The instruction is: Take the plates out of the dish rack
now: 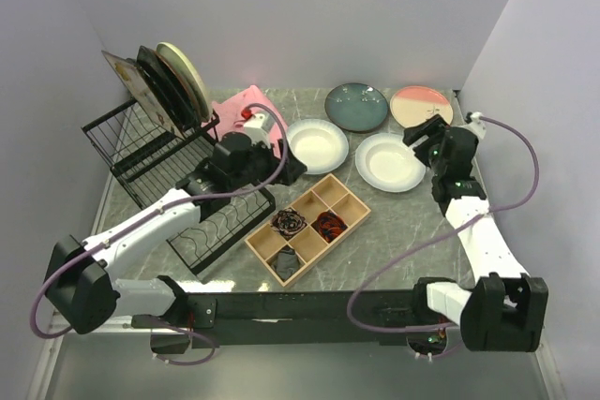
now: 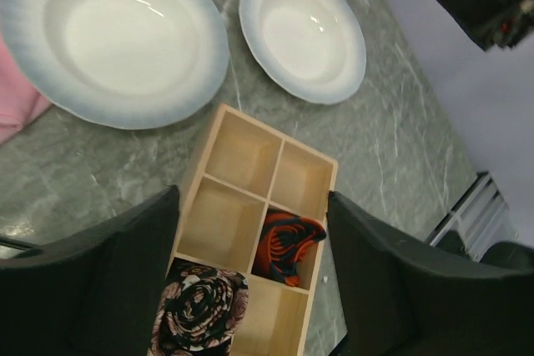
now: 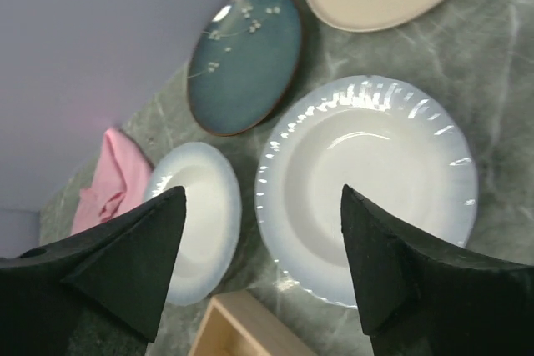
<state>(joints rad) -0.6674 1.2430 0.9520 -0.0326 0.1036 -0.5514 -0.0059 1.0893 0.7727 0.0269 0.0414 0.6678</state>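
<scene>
flat on the surface [image 1: 412, 222]: 1 teal plate [image 1: 356, 106], 1 pink-cream plate [image 1: 421, 105], 2 white plates [image 1: 317, 144] | I count at least 3 upright plates [image 1: 180, 77] in the dish rack [image 1: 141, 152] | left fingers [image 2: 125, 273], right fingers [image 3: 133, 248] spread, empty

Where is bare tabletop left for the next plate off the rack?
Bare marble shows front right, between the wooden compartment tray and the right arm. The back is crowded: round teal plate, pink-cream plate and two white plates lie close together by the pink cloth.

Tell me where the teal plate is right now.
In the top view, the teal plate lies flat at the back, right of centre, immediately left of the pink-cream plate.
</scene>
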